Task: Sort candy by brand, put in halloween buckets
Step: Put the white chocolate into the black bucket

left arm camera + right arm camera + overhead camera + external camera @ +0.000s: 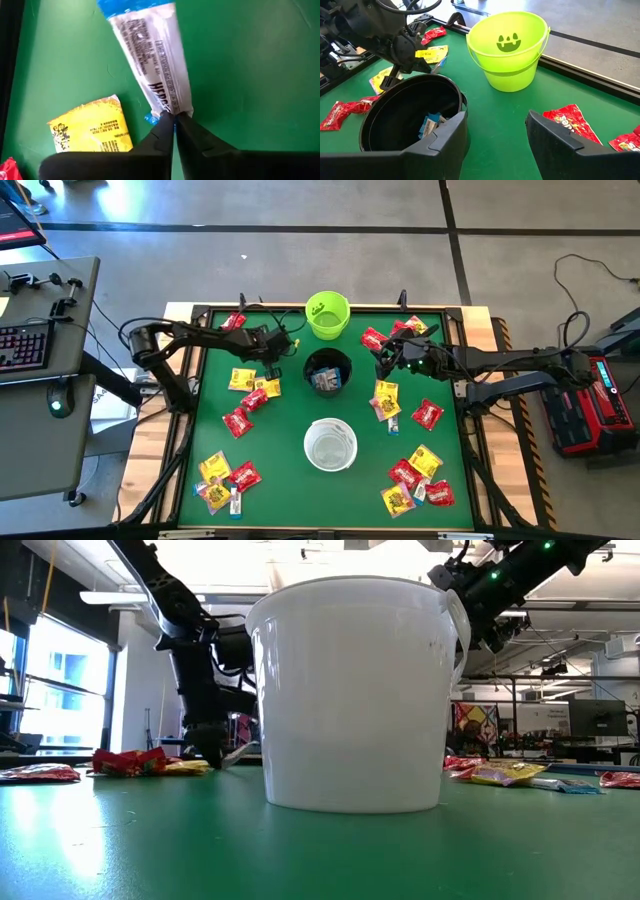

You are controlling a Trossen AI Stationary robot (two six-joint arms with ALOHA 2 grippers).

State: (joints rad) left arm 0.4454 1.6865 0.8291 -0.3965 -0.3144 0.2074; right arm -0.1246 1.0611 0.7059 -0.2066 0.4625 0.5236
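Left pincer (pixel 174 119) pinched shut on the end of a blue-and-white candy packet (pixel 150 60) over the green worktop (pixel 250 75), just left of the black bucket (pixel 328 372) at the centre. Right pincer (pixel 495 132) spread wide, empty, beside that bucket's right side, near the lime green bucket (pixel 509 50).

A white bucket (pixel 352 695) stands upright on the green desk (pixel 200 850), filling the middle of the frame. To its left, a dark arm (pixel 190 650) reaches down to the desk near red and yellow candy packets (pixel 140 762). To its right, more packets (pixel 520 775) lie flat, and a second arm (pixel 500 580) hangs above the bucket's rim.
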